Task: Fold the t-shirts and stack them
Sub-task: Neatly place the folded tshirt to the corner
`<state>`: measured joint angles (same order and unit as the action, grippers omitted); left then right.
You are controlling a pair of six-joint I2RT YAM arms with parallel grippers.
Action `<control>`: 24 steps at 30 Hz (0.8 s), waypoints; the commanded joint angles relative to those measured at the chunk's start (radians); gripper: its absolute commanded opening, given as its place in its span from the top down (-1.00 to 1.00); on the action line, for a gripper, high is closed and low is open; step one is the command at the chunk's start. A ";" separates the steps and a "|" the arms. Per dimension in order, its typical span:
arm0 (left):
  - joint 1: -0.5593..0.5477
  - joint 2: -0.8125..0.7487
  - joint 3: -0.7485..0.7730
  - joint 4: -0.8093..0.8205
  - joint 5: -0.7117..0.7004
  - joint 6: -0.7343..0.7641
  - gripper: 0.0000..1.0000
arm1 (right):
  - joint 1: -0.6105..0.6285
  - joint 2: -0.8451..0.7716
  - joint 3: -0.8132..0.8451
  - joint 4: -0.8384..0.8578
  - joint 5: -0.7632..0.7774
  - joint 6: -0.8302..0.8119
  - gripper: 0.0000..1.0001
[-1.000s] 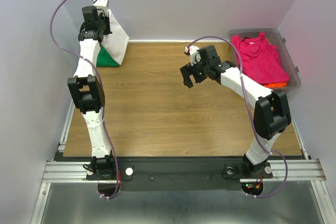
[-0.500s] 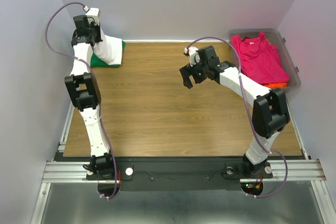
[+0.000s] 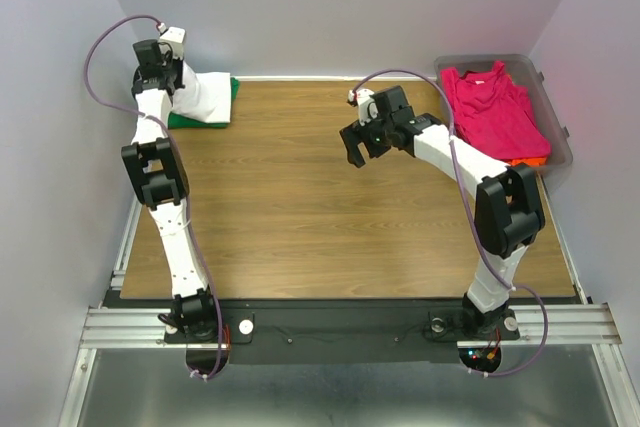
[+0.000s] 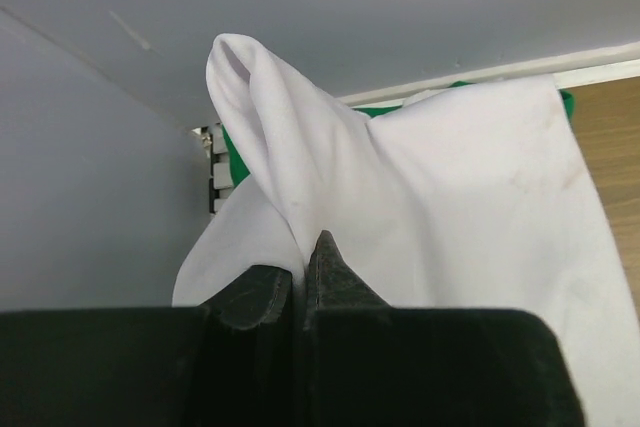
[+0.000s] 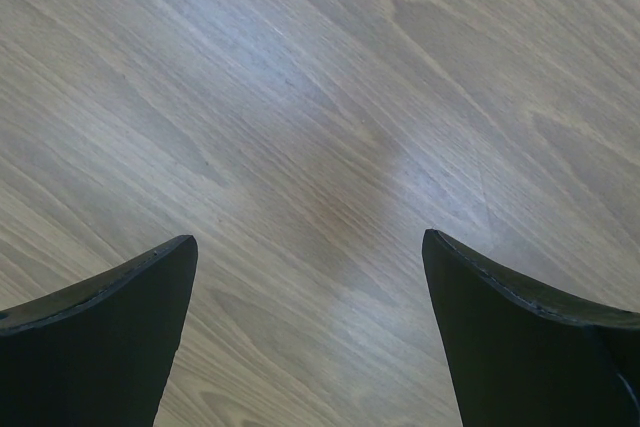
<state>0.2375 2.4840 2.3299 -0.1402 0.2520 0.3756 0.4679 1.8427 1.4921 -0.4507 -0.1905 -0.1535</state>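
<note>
The left hand [image 4: 302, 272] is at the far left corner of the bench [image 3: 300, 217], its fingers pressed together on a fold of the white shirt [image 4: 450, 197]. In the left wrist view the pinched cloth rises in a soft peak just above the fingertips, and the rest spreads away to the right. The white shirt lies over the green shirt [image 3: 200, 122], which shows only as a strip along the near edge and a sliver at the far right corner of the pile. Both sit close against the back wall [image 3: 330, 7].

The right hand [image 3: 358, 155] hangs over the middle of the bench, toward the far side, well apart from any cloth. Its fingers are spread wide and hold nothing; the right wrist view shows only bare wood grain between them.

At the far right corner stands a grey tub [image 3: 490, 59]. The pink shirt [image 3: 495, 112] is draped loosely across it, unfolded, and the orange shirt [image 3: 525, 160] peeks out from under the pink one's near edge.
</note>
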 commanded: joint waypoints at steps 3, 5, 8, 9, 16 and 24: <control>0.023 0.001 0.080 0.096 -0.091 0.124 0.30 | 0.003 0.003 0.045 -0.003 0.003 -0.006 -1.00; 0.026 -0.002 0.089 0.096 -0.109 0.137 0.00 | 0.003 0.003 0.043 -0.003 0.000 -0.004 -1.00; 0.039 -0.017 0.106 0.097 -0.146 0.154 -0.57 | 0.003 -0.002 0.040 -0.003 -0.006 -0.003 -1.00; 0.045 -0.034 0.106 0.096 -0.152 0.158 -0.57 | 0.003 -0.006 0.034 -0.002 -0.006 -0.003 -1.00; 0.074 -0.166 0.011 0.099 -0.097 0.114 -0.45 | 0.003 -0.022 0.013 -0.002 -0.010 -0.006 -1.00; 0.115 -0.238 -0.075 -0.084 0.062 0.056 0.17 | 0.002 -0.016 -0.009 -0.003 -0.038 -0.001 -1.00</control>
<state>0.3275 2.3592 2.2799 -0.1635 0.2451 0.4686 0.4679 1.8484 1.4899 -0.4641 -0.2012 -0.1535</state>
